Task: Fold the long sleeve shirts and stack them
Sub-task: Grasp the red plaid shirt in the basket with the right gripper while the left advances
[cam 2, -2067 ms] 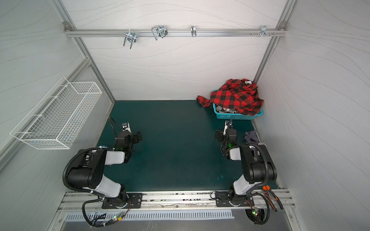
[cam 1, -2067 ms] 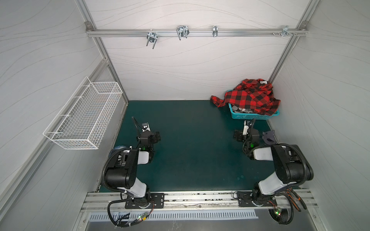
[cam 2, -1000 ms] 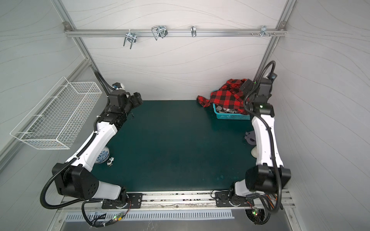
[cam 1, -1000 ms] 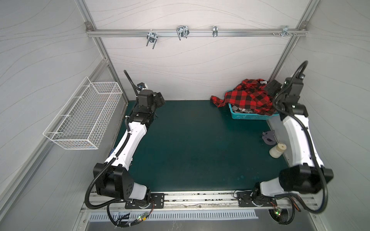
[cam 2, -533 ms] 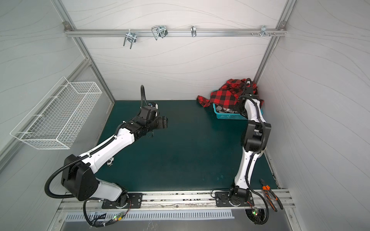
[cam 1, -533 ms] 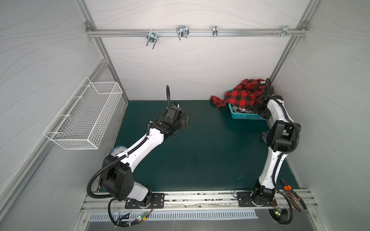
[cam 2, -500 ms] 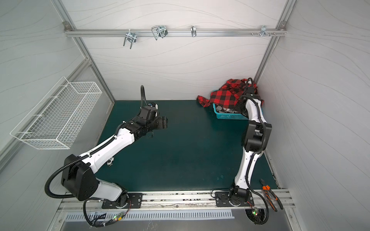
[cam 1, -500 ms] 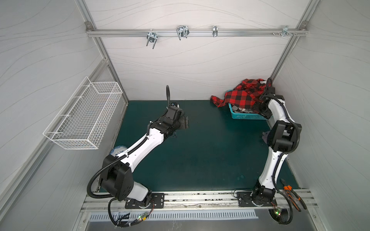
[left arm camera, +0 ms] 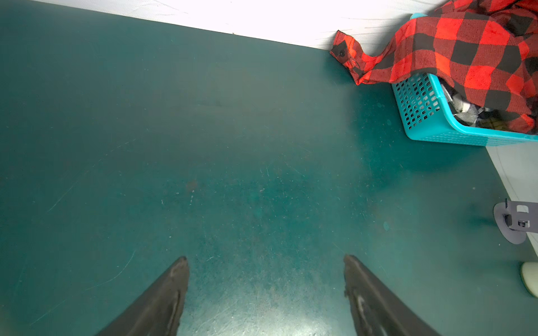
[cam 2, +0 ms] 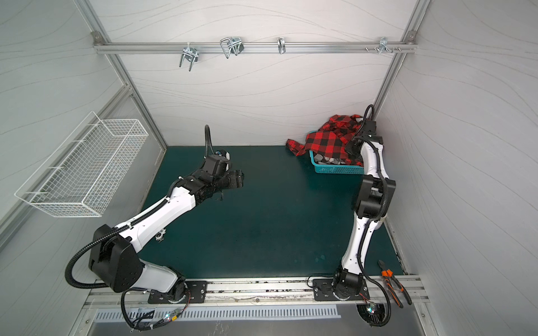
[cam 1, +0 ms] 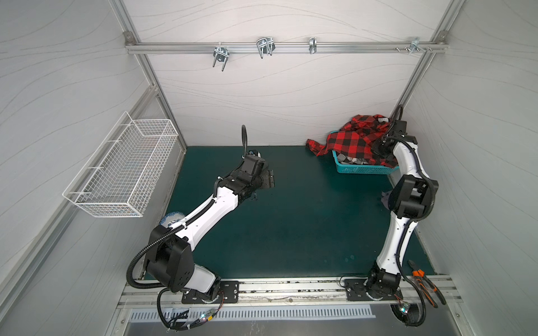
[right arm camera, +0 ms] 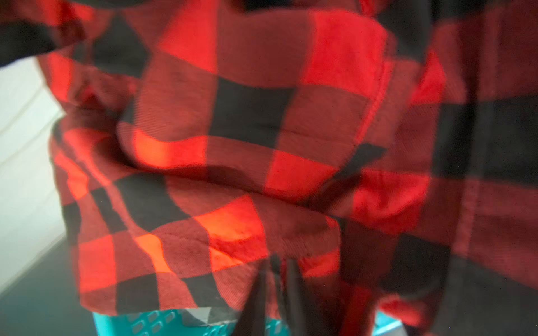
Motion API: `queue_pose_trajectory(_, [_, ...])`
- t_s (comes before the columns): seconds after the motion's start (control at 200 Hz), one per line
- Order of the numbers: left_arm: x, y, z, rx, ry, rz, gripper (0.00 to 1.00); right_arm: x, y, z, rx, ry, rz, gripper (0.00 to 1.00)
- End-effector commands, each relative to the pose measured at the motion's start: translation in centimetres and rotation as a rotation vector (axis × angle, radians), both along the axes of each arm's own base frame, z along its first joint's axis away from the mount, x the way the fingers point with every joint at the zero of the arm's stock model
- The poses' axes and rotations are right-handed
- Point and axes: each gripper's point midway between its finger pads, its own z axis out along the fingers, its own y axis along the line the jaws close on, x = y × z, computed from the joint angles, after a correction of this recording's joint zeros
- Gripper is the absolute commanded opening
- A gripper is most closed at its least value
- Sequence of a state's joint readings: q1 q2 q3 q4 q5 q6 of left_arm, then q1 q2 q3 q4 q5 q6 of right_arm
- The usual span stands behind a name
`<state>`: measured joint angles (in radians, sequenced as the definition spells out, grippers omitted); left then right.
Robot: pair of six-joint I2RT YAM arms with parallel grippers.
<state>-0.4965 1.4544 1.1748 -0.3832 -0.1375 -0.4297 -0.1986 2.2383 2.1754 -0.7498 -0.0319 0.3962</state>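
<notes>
A red-and-black checked long sleeve shirt (cam 1: 352,142) (cam 2: 329,142) (left arm camera: 465,49) lies heaped over a turquoise basket (cam 1: 361,169) (cam 2: 337,169) (left arm camera: 419,101) in the back right corner, one sleeve trailing onto the green mat. Grey, white and black checked cloth (left arm camera: 465,110) shows inside the basket. My right gripper (cam 1: 378,147) (cam 2: 350,148) (right arm camera: 276,270) is down in the heap, shut on a fold of the red shirt (right arm camera: 233,116). Left of the mat's middle, my left gripper (cam 1: 272,181) (cam 2: 241,179) (left arm camera: 266,257) hangs open above the mat, holding nothing.
A white wire basket (cam 1: 122,174) hangs on the left wall. A rail with metal hooks (cam 1: 262,49) crosses the back wall. A small grey part (left arm camera: 512,224) and a white cylinder (left arm camera: 529,279) lie by the right wall. Orange-handled pliers (cam 1: 422,279) rest at the front right.
The right arm reached down into the heap on the basket and its jaws closed on the red shirt. The left arm swung from its folded pose toward the mat's middle.
</notes>
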Motion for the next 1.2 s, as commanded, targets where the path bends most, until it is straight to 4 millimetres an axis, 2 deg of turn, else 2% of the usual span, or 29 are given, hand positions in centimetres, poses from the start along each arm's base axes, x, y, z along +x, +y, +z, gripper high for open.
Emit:
queue_pose_trajectory(0.0, [0.1, 0.1, 0.0, -0.024, -0.006, 0.024, 0.84, 0.9, 1.6, 2.2, 0.029, -0.071, 0.073, 0.00])
queue_pose_trajectory(0.16, [0.4, 0.1, 0.8, -0.039, -0.020, 0.040, 0.84, 0.1, 4.1, 7.9, 0.000, -0.182, 0.141, 0.00])
queue_pose_trajectory(0.225, [0.4, 0.2, 1.1, -0.045, -0.017, 0.052, 0.83, -0.7, 3.9, 9.0, -0.026, -0.184, 0.113, 0.00])
queue_pose_trajectory(0.28, [0.4, 0.3, 1.1, -0.051, -0.007, 0.065, 0.83, -1.3, 2.9, 8.8, -0.037, -0.154, 0.057, 0.00])
queue_pose_trajectory(0.305, [0.3, 0.4, 1.1, -0.050, 0.000, 0.069, 0.83, -1.5, 2.7, 8.6, -0.030, -0.140, 0.043, 0.09])
queue_pose_trajectory(0.31, [0.2, 0.4, 1.1, -0.051, 0.001, 0.070, 0.83, -1.5, 2.5, 8.4, -0.026, -0.135, 0.037, 0.14])
queue_pose_trajectory(0.34, [0.1, 0.4, 1.0, -0.051, 0.008, 0.073, 0.83, -1.6, 2.3, 7.8, -0.009, -0.118, 0.025, 0.34])
queue_pose_trajectory(0.345, [0.1, 0.4, 1.0, -0.052, 0.007, 0.074, 0.83, -1.6, 2.3, 7.8, -0.009, -0.118, 0.025, 0.34])
queue_pose_trajectory(0.35, [0.1, 0.4, 1.0, -0.052, 0.008, 0.074, 0.83, -1.6, 2.2, 7.7, -0.003, -0.115, 0.023, 0.40])
queue_pose_trajectory(0.365, [0.1, 0.5, 1.0, -0.052, 0.007, 0.076, 0.83, -1.6, 2.2, 7.5, 0.003, -0.111, 0.022, 0.45])
queue_pose_trajectory(0.375, [0.0, 0.5, 1.0, -0.053, 0.008, 0.075, 0.83, -1.5, 2.0, 7.1, 0.010, -0.103, 0.019, 0.56])
queue_pose_trajectory(0.4, [-0.1, 0.6, 0.8, -0.051, 0.011, 0.076, 0.84, -1.5, 1.9, 6.7, 0.014, -0.091, 0.012, 0.69])
queue_pose_trajectory(0.435, [-0.1, 0.6, 0.7, -0.050, 0.010, 0.076, 0.85, -1.4, 1.5, 5.9, 0.004, -0.072, 0.000, 0.78])
queue_pose_trajectory(0.49, [-0.2, 0.7, 0.4, -0.046, 0.010, 0.074, 0.86, -1.1, 0.7, 5.0, -0.021, -0.058, -0.016, 0.82])
queue_pose_trajectory(0.635, [-0.1, 0.5, -0.1, -0.028, 0.016, 0.055, 0.87, 0.5, -1.4, 3.8, -0.044, -0.090, -0.026, 0.83])
queue_pose_trajectory(0.775, [0.2, 0.0, -1.2, -0.039, 0.036, 0.049, 0.87, 2.0, -2.2, 1.7, -0.078, -0.070, -0.010, 0.85])
queue_pose_trajectory(0.89, [0.3, -0.7, -2.3, -0.058, 0.070, 0.036, 0.86, 3.3, -1.4, -0.3, -0.079, -0.043, 0.029, 0.85])
queue_pose_trajectory(1.01, [0.3, -1.2, -3.3, -0.071, 0.101, 0.031, 0.84, 3.9, -0.1, -1.4, -0.090, -0.029, 0.075, 0.83])
queue_pose_trajectory(1.035, [0.3, -1.2, -3.4, -0.072, 0.104, 0.032, 0.84, 3.9, 0.1, -1.7, -0.092, -0.025, 0.081, 0.80])
queue_pose_trajectory(1.106, [0.3, -1.2, -3.6, -0.071, 0.109, 0.033, 0.83, 4.0, 0.7, -2.3, -0.090, -0.015, 0.097, 0.63])
queue_pose_trajectory(1.151, [0.3, -1.1, -3.6, -0.071, 0.108, 0.034, 0.83, 4.0, 1.0, -2.6, -0.083, -0.011, 0.106, 0.46])
queue_pose_trajectory(1.196, [0.3, -1.1, -3.5, -0.074, 0.105, 0.034, 0.83, 4.1, 1.2, -2.7, -0.076, -0.011, 0.113, 0.36])
